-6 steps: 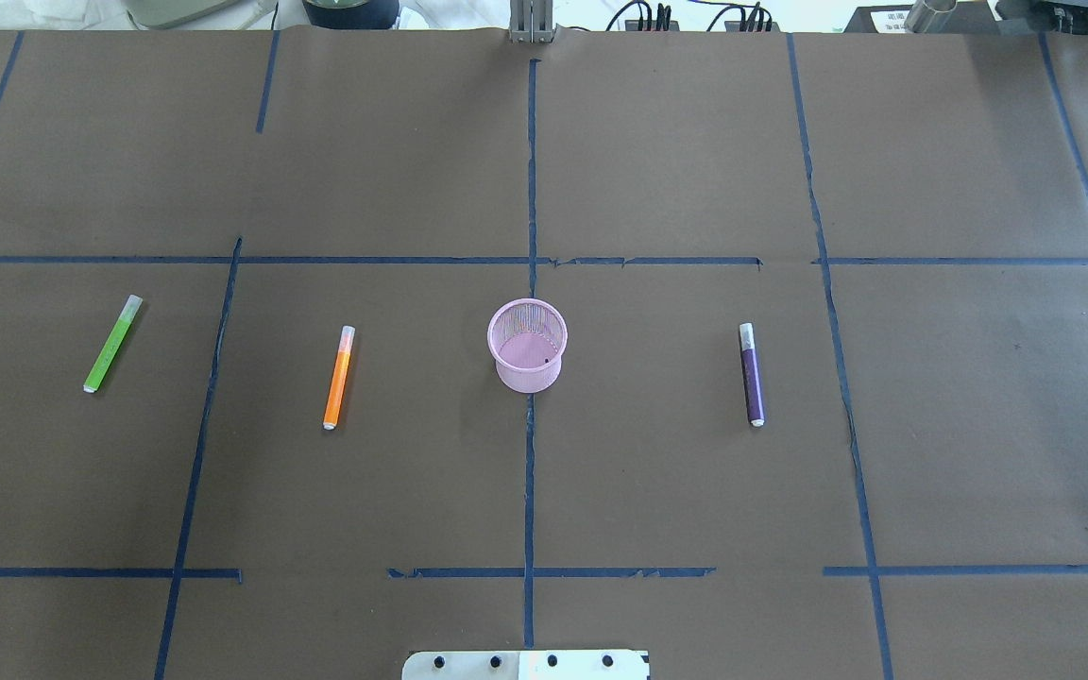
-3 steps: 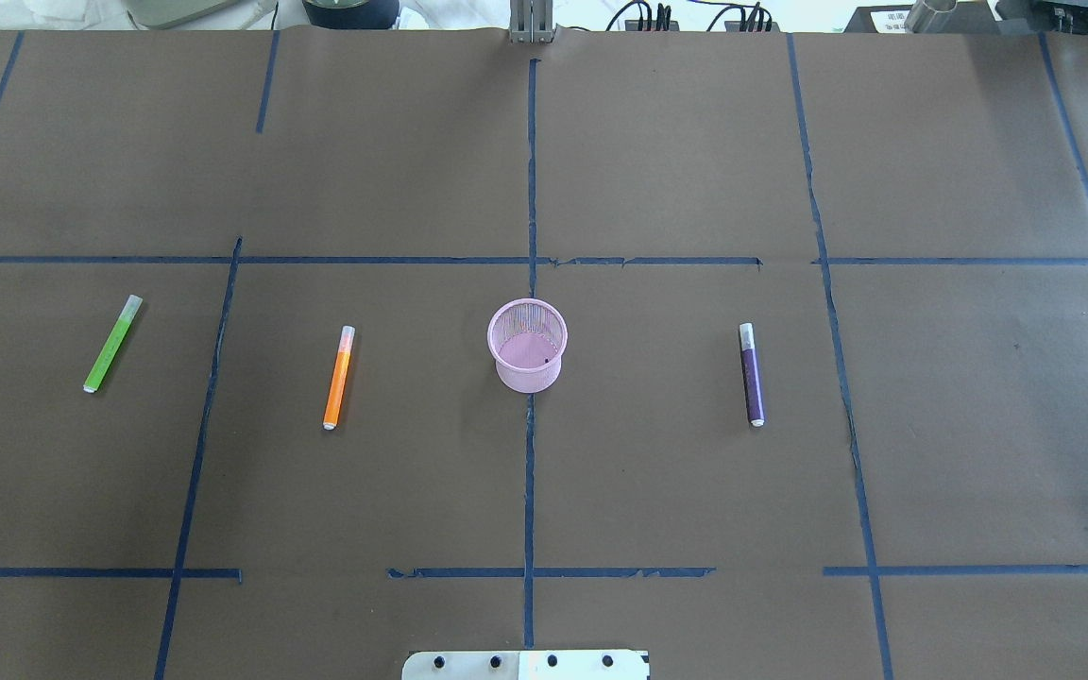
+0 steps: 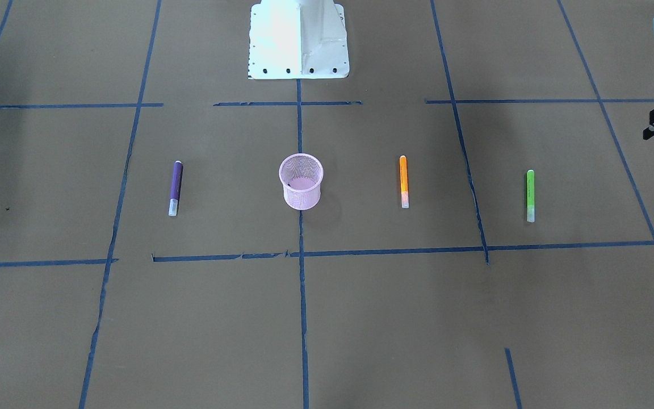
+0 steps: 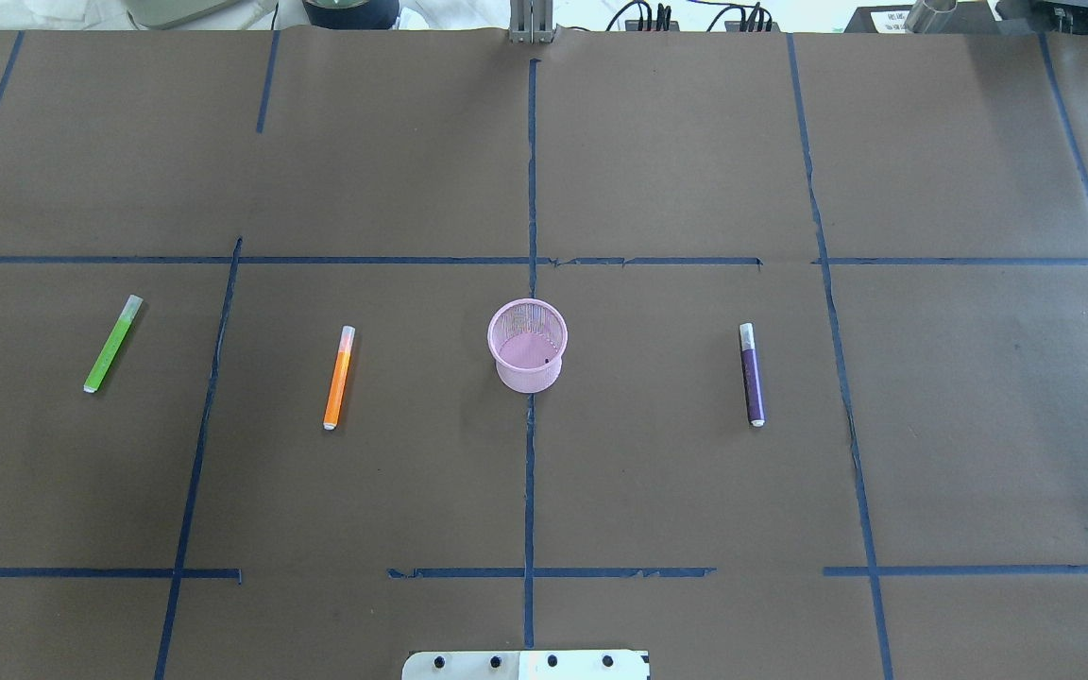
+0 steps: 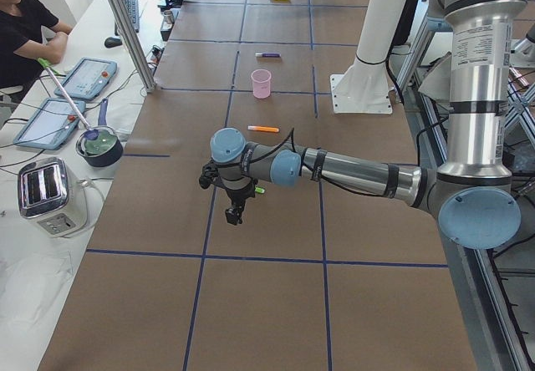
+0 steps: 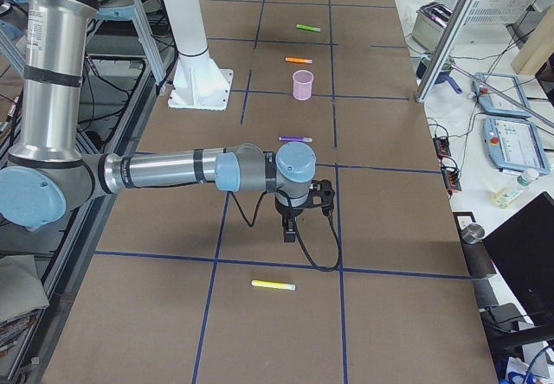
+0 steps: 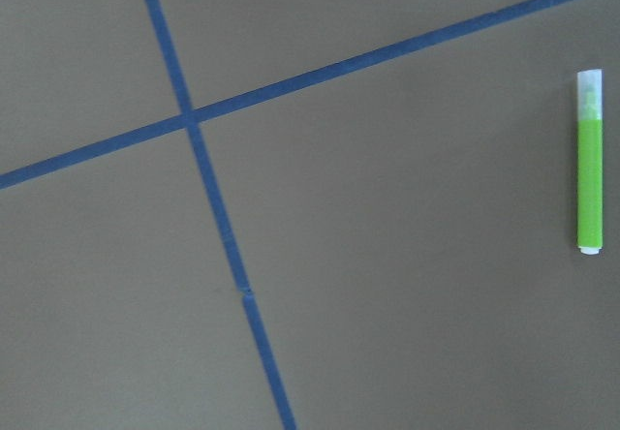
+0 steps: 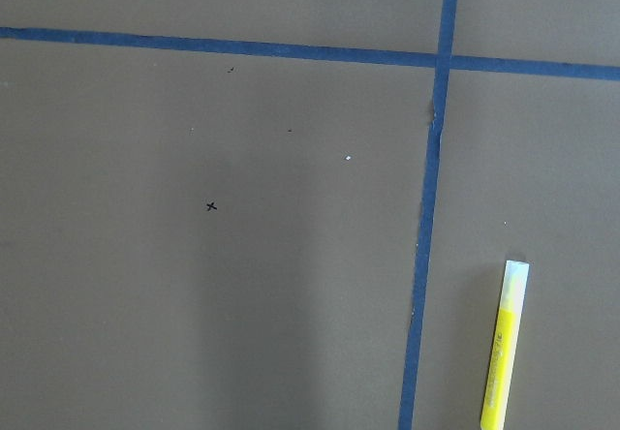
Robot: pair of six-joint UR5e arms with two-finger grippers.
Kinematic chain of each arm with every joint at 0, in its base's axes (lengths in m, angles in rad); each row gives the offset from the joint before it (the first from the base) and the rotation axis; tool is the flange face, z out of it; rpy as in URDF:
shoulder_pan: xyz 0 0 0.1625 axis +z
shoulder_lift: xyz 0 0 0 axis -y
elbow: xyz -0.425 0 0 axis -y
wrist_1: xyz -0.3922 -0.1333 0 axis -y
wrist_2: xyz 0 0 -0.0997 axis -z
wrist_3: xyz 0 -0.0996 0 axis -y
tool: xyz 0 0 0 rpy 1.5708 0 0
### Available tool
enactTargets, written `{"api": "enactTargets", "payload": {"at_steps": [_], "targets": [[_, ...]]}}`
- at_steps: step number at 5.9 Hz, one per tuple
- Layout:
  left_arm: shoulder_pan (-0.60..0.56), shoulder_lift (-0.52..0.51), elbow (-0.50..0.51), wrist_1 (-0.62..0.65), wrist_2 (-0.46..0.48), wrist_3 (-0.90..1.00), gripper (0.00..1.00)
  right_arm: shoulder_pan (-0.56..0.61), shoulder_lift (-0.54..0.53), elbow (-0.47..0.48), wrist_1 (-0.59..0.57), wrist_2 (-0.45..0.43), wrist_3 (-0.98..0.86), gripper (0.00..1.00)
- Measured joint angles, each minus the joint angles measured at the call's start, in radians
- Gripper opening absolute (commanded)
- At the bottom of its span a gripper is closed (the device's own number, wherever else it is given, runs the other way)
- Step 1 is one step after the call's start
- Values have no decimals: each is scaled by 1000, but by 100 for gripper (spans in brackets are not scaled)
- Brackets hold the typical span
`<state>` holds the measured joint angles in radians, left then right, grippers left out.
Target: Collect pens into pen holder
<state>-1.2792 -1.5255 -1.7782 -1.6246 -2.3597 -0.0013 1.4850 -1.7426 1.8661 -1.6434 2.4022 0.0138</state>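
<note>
I'm starting the first pickup: green pen (image 4: pixel 112 344), orange pen (image 4: pixel 339 377) and purple pen (image 4: pixel 752 374) are lying flat, well apart from the pen holder (image 4: pixel 527 359), which has no pens in it. Left gripper (image 5: pixel 232 216) is hovering near the green pen, right gripper (image 6: pixel 289 232) is off to the side, and both are wide open. Next I'm centring over the green pen, then descending.

Brown paper-covered table (image 4: pixel 657 151). Lying flat in 1 row, well apart: green pen (image 4: pixel 112 344), orange pen (image 4: pixel 339 378), purple pen (image 4: pixel 752 375). Between orange and purple stands the upright pink pen holder (image 4: pixel 527 346), with wide bare gaps on both sides where a gripper could pass.
</note>
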Motion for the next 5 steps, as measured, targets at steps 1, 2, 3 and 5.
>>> {"api": "enactTargets", "payload": {"at_steps": [1,2,3,5], "targets": [[91,-36,25,-38,1,-102,100,-6,0,-1,0,0,0,100],[153,-93,77,-48,0,-167,100,-10,0,-1,0,1,1,100],[200,-158,152,-51,-1,-195,100,-12,0,-1,0,2,1,100],[268,-242,251,-57,1,-246,100,-28,8,0,0,5,2,100]]}}
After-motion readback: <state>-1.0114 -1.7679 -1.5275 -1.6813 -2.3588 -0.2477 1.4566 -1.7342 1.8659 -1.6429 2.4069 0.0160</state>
